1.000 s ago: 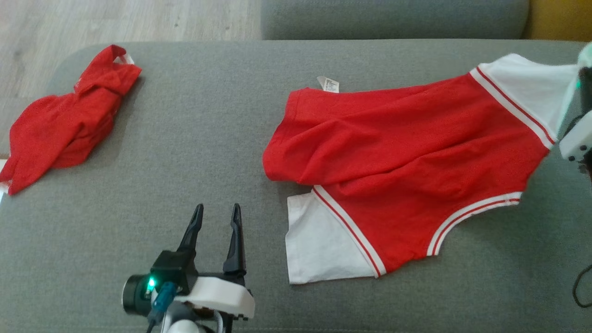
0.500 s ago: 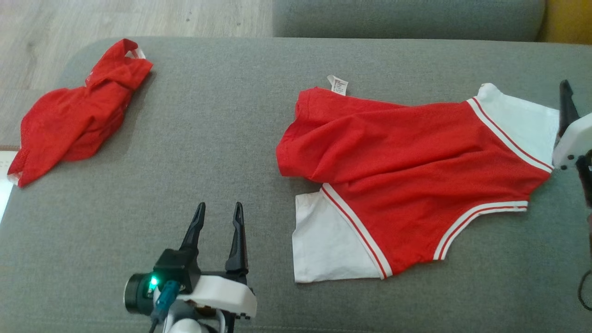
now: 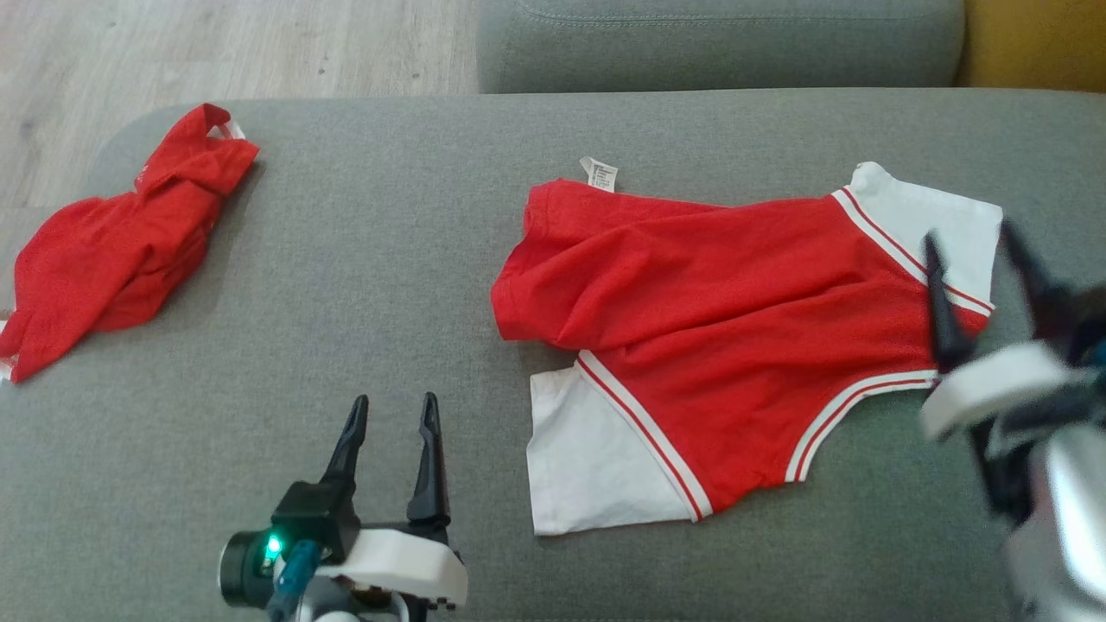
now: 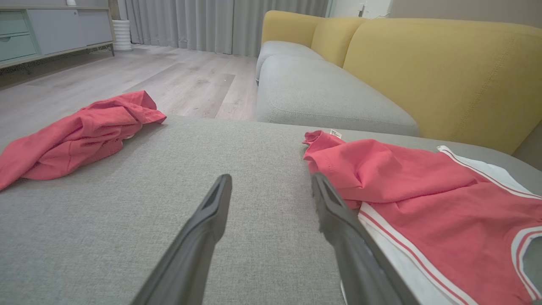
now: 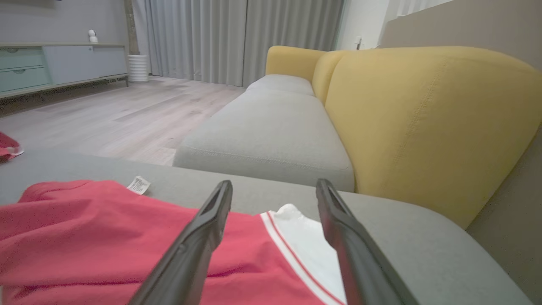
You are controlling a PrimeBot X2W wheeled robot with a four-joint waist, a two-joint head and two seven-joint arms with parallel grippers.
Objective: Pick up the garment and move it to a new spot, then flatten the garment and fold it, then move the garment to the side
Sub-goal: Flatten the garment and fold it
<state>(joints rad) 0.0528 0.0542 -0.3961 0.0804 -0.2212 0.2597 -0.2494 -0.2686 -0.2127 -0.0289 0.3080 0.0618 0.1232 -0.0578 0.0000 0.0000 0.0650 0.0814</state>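
**Two Spread Grippers at a Red Shirt on the Grey Cushion**

One red garment with white sleeves and striped trim is seen lying mostly flat, though wrinkled, on the right half of the grey cushion. Its hem end is turned toward the middle of the cushion, and a white label is exposed at its far edge. The striped neckline is turned toward the near right. The near sleeve is laid toward the robot, the far sleeve away from it. The left gripper is held over bare cushion, just left of the near sleeve, with its fingers parted and nothing between them. The right gripper is positioned over the far sleeve and shoulder, its fingers likewise spread and empty; whether the fabric is touched cannot be told. A crumpled red cloth is seen at the cushion's left edge, well apart from the shirt. A yellow backrest and a wooden floor are visible beyond.
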